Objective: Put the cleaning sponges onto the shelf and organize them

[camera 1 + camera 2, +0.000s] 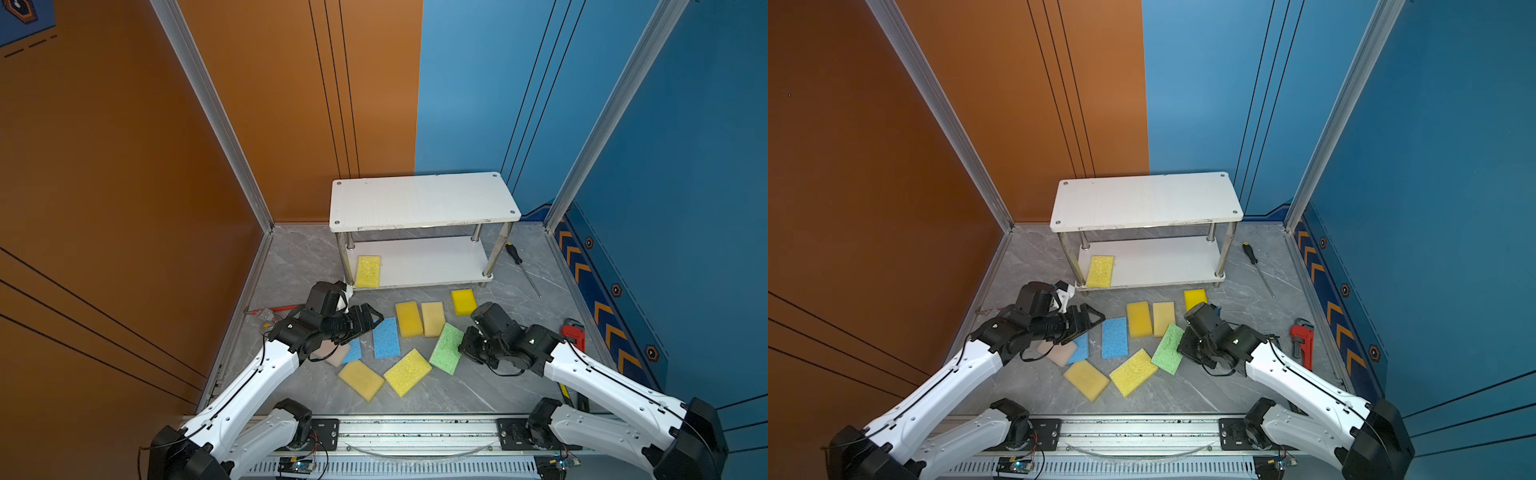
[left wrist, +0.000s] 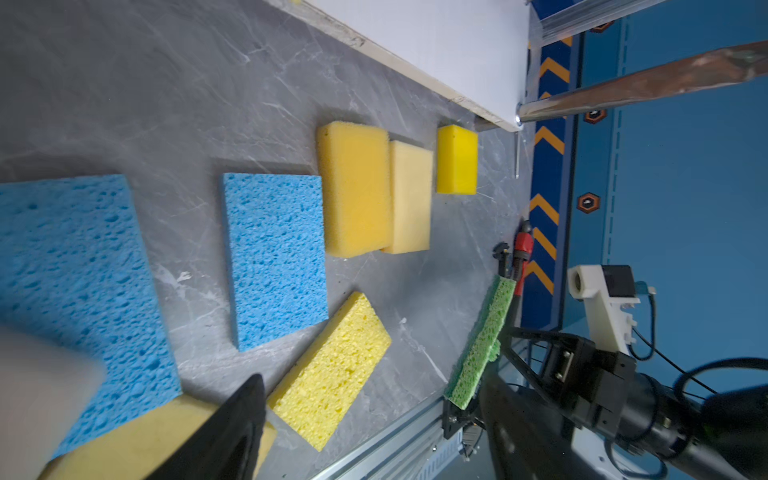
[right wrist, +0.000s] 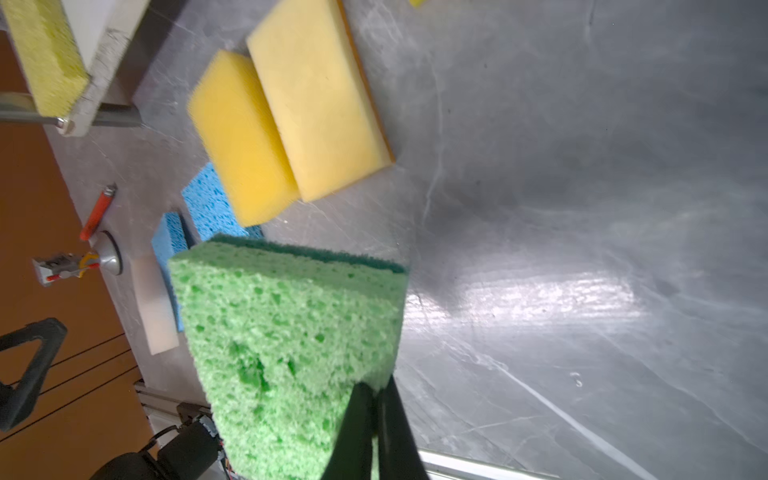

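Observation:
My right gripper [image 3: 376, 392] is shut on one edge of the green sponge [image 3: 286, 328], which tilts up off the grey floor [image 1: 446, 349] [image 2: 482, 340]. My left gripper [image 1: 370, 322] stands open with nothing between its fingers, above a blue sponge [image 1: 386, 337] and beside a second blue one [image 1: 354, 351] and a whitish-pink one [image 1: 337, 354]. Yellow sponges [image 1: 408, 319] [image 1: 463, 302] [image 1: 360, 380] [image 1: 407, 372] and a pale tan one [image 1: 432, 318] lie on the floor. The white two-tier shelf [image 1: 424, 199] stands at the back, with one yellow sponge [image 1: 368, 271] at the left end of its lower board.
A screwdriver [image 1: 521, 266] lies to the right of the shelf. A red pipe wrench [image 1: 575, 332] lies by the right wall and a red-handled tool [image 1: 274, 311] by the left wall. An aluminium rail [image 1: 415, 428] runs along the front edge.

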Action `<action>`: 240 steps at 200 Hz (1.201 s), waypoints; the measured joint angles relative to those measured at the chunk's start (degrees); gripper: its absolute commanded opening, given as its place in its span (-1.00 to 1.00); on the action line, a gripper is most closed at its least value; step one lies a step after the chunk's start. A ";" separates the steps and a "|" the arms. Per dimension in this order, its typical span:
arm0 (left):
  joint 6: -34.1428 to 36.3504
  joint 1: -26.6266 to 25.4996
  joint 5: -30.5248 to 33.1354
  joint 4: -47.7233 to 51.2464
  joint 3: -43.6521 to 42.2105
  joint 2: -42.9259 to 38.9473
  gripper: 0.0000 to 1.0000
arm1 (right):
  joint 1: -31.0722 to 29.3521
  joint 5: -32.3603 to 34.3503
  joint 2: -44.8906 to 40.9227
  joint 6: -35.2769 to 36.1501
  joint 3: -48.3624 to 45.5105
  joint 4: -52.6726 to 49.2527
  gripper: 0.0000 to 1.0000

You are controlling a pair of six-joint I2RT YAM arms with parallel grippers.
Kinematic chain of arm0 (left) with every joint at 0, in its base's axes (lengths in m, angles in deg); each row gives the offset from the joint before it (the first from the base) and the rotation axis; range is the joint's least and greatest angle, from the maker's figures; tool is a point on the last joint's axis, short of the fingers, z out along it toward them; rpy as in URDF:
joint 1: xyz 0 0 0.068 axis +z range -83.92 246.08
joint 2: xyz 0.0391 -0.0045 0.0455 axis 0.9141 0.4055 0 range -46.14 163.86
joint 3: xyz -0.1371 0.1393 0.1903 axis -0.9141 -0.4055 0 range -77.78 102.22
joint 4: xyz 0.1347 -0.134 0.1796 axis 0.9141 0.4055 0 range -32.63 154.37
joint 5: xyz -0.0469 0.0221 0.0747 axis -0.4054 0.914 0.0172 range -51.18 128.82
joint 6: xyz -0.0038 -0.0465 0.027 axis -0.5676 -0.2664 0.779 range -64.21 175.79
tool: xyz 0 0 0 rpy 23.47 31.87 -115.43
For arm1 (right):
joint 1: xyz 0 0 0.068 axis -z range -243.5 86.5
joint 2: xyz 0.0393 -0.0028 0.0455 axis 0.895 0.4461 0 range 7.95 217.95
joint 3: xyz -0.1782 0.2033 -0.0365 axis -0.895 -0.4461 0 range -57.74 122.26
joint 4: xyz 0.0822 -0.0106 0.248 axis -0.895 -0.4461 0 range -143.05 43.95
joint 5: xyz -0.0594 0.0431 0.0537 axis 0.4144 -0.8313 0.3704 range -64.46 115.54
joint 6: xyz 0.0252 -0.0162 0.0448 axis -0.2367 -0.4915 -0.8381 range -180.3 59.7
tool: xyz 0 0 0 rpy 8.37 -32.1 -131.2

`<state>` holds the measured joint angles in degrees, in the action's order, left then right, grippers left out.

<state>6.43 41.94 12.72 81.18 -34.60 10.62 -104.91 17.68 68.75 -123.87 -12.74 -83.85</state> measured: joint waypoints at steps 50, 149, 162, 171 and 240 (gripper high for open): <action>-5.92 -4.87 -12.00 -16.33 0.37 7.10 0.61 | 0.70 -6.19 13.88 10.82 16.15 -0.76 -0.88; -8.28 -5.05 -16.63 -21.33 0.39 9.49 0.21 | -1.01 -12.17 25.16 18.69 27.17 -1.46 -0.89; -8.48 -4.72 -16.61 -21.31 0.39 9.49 0.09 | -1.33 -12.50 25.81 18.86 27.61 -1.70 -0.89; -8.28 -4.37 -16.63 -21.42 0.39 9.49 0.06 | -1.40 -12.70 25.99 18.88 27.76 -1.70 -0.89; -7.06 -3.23 -16.35 -20.11 0.39 9.49 -0.36 | -1.97 -12.98 25.99 19.26 27.93 -1.73 -0.88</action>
<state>-0.63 38.70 -3.63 61.07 -34.21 20.10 -106.88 4.70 94.74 -104.62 15.19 -85.58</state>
